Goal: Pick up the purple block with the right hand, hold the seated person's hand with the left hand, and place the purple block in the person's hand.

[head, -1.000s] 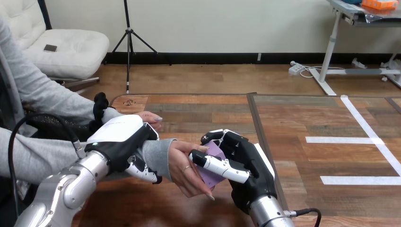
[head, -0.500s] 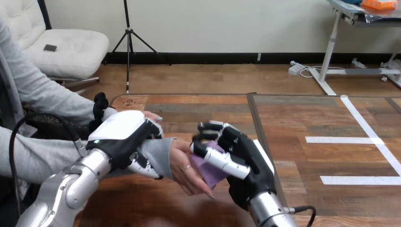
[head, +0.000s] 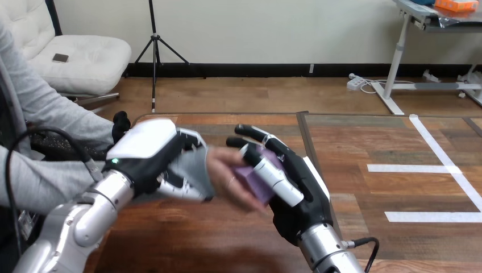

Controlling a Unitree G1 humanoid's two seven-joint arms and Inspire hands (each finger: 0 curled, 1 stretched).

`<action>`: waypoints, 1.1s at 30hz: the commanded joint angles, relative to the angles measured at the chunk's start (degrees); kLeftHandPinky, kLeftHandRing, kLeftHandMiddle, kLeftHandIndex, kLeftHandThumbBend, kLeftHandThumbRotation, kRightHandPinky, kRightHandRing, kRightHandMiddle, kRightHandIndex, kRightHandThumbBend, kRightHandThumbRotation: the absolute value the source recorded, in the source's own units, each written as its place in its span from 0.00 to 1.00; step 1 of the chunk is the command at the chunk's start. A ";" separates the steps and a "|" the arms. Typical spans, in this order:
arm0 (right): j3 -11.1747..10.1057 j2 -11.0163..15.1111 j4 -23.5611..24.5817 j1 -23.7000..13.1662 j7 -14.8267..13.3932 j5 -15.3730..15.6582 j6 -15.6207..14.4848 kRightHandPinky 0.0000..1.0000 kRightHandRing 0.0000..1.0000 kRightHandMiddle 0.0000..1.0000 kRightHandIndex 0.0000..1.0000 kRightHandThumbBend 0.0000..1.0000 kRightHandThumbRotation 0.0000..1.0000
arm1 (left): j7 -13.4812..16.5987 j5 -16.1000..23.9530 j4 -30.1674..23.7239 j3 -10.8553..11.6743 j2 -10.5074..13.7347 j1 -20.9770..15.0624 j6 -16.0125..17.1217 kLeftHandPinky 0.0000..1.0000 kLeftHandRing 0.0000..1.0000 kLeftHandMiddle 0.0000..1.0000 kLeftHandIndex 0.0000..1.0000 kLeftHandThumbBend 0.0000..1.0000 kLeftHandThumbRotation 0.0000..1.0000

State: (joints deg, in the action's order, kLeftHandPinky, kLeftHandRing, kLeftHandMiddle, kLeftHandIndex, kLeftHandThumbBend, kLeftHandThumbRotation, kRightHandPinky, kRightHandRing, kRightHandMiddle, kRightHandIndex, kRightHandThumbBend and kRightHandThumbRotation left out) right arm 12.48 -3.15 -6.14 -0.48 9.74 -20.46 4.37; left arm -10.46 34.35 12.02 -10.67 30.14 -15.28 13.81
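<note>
Plainly this is the handover itself, staged just above the desk in the middle of the frame. The left robot hand, at centre left, has its fingers curled round the grey sleeve at the person's wrist. My reading is that this grip is there to steady the person's hand and keep it turned toward the incoming block.

The purple block sits right of centre, sandwiched between the person's hand on its left and the palm of the right robot hand on its right. The right robot hand's thumb lies across the block's face and presses it against the palm, while its fingers stretch up and away, loosely spread. That looks like a grip pared down to one pinch, so the block can be let go without fingers in the way.

The person's hand touches the block's near side, but I cannot tell whether it has closed on it. Releasing before it does would likely drop the block to the desk below.
</note>
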 commanded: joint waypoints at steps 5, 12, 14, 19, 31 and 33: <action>-2.47 -1.19 2.58 -1.46 2.92 -1.25 0.86 0.73 0.80 0.80 0.80 0.80 0.87 | 2.18 -8.23 -10.64 4.51 -1.77 -0.39 4.40 0.50 0.64 0.68 0.64 0.71 0.43; -4.25 -0.74 2.64 -1.08 4.29 -1.70 0.87 0.75 0.81 0.81 0.82 0.83 0.95 | 1.51 -11.93 -13.64 6.18 -1.60 2.84 4.00 0.53 0.67 0.71 0.66 0.69 0.44; -4.86 -0.52 2.71 -0.97 4.78 -2.06 0.67 0.75 0.81 0.82 0.82 0.84 0.97 | 1.60 -13.09 -14.66 6.78 -1.72 4.05 3.84 0.54 0.67 0.72 0.66 0.69 0.44; -6.21 -0.28 2.77 -0.70 5.40 -2.60 0.23 0.77 0.82 0.82 0.82 0.86 0.99 | 1.78 -15.66 -15.72 7.96 -1.75 6.27 4.86 0.54 0.68 0.73 0.66 0.69 0.45; -9.22 0.17 2.11 -0.25 8.05 -3.96 0.58 0.77 0.84 0.85 0.84 0.91 1.00 | -0.55 -26.56 -16.42 10.96 -3.71 11.42 7.58 0.54 0.71 0.74 0.67 0.68 0.42; -9.57 0.27 2.04 -0.16 8.52 -4.01 0.74 0.78 0.84 0.86 0.85 0.92 1.00 | -1.01 -28.05 -16.31 11.21 -3.83 12.09 7.98 0.54 0.70 0.74 0.67 0.68 0.42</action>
State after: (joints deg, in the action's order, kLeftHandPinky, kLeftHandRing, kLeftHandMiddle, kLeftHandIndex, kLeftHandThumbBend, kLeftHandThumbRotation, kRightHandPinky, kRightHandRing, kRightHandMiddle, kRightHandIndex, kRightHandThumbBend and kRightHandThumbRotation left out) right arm 4.79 -2.94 -5.42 0.95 16.72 -23.32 4.24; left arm -10.61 11.08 -0.90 -1.41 27.88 -3.04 19.44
